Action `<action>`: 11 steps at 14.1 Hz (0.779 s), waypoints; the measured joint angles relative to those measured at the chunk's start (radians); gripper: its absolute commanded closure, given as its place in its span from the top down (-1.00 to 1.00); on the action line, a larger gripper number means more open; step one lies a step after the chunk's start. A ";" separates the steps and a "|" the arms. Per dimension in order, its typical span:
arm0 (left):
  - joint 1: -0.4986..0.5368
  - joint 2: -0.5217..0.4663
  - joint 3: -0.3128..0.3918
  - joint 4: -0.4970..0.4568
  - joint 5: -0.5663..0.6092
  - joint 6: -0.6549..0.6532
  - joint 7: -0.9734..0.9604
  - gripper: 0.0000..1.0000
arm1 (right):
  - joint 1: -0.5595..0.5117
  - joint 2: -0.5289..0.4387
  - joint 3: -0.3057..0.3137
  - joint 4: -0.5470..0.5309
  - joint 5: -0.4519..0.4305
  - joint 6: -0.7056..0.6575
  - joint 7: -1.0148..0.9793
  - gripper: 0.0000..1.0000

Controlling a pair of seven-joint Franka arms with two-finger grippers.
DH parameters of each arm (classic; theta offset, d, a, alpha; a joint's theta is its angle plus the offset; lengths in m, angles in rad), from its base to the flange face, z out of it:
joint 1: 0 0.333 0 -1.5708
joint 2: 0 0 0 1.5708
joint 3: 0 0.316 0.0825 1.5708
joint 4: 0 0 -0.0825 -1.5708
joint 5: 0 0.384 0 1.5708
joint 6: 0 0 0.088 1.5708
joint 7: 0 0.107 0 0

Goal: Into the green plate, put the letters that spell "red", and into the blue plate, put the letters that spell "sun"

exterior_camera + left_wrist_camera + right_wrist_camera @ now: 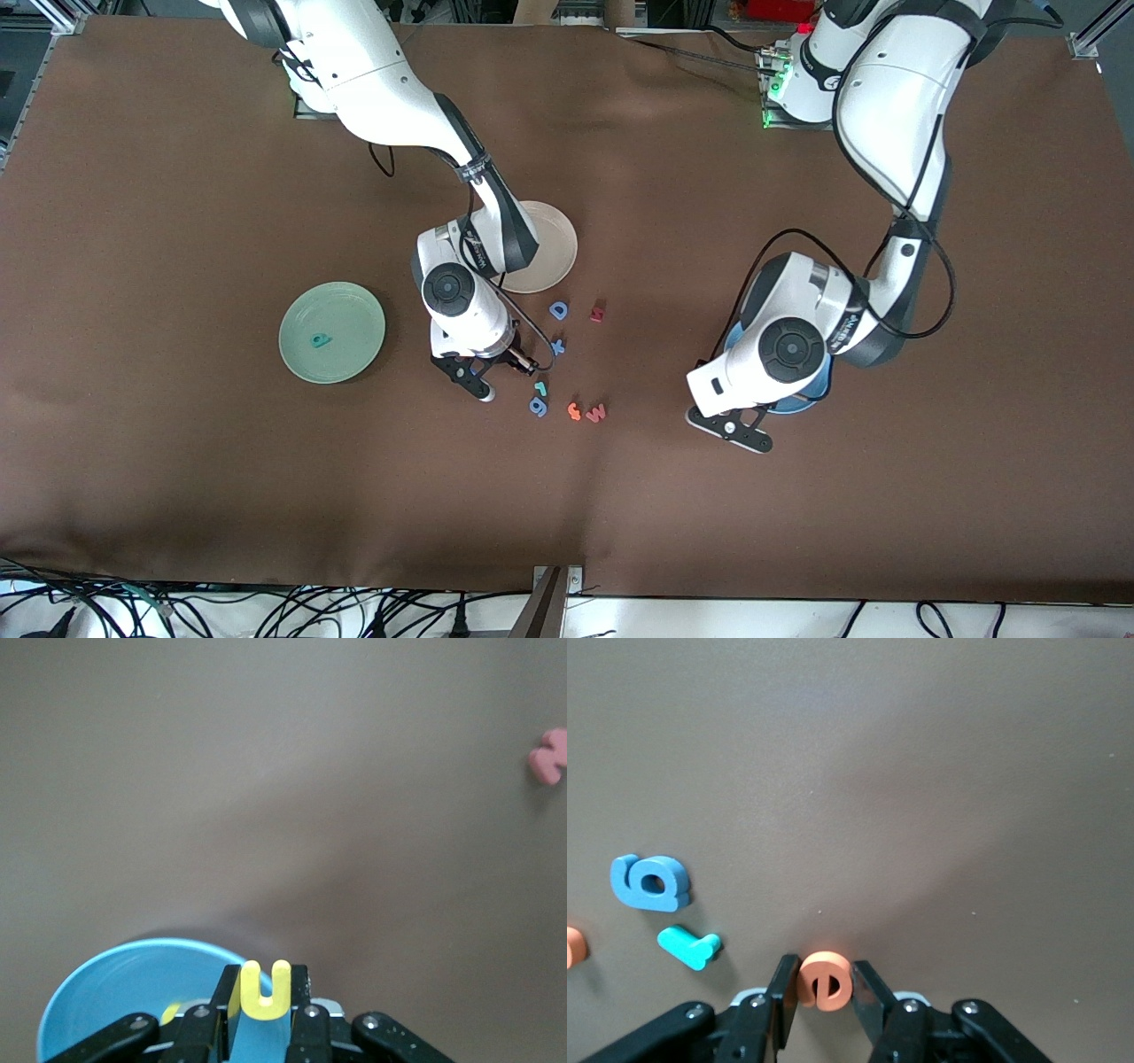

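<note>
On the green plate, toward the right arm's end of the table, lies one teal letter, the "d". Over the blue plate the left gripper is clamped on the yellow "u", and another yellow piece shows in that plate. The right gripper is clamped on the orange "e" among the loose letters, near the teal "r" and a blue letter. A cream-white plate sits partly under the right arm. No readable labels show.
</note>
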 measured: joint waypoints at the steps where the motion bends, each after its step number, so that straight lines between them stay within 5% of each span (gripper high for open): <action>1: 0.026 -0.017 0.000 -0.005 0.000 -0.049 0.031 -0.70 | 0.000 0.000 -0.002 0.000 0.000 -0.004 0.000 -1.00; 4: 0.084 -0.066 -0.001 -0.096 0.000 -0.062 0.078 -0.70 | -0.001 -0.001 -0.008 0.002 0.000 -0.018 -0.001 -1.00; 8: 0.088 -0.121 -0.009 -0.303 0.000 0.108 0.077 -0.51 | -0.002 -0.012 -0.031 0.009 -0.005 -0.073 -0.014 -1.00; 9: 0.088 -0.130 -0.011 -0.343 0.000 0.139 0.076 -0.10 | -0.002 -0.020 -0.042 0.013 -0.005 -0.096 -0.024 -1.00; 10: 0.088 -0.139 -0.011 -0.370 0.000 0.155 0.076 0.60 | -0.003 -0.030 -0.048 0.014 -0.005 -0.114 -0.030 -1.00; 11: 0.088 -0.146 -0.011 -0.384 0.000 0.162 0.076 1.00 | -0.004 -0.039 -0.051 0.015 -0.005 -0.127 -0.032 -1.00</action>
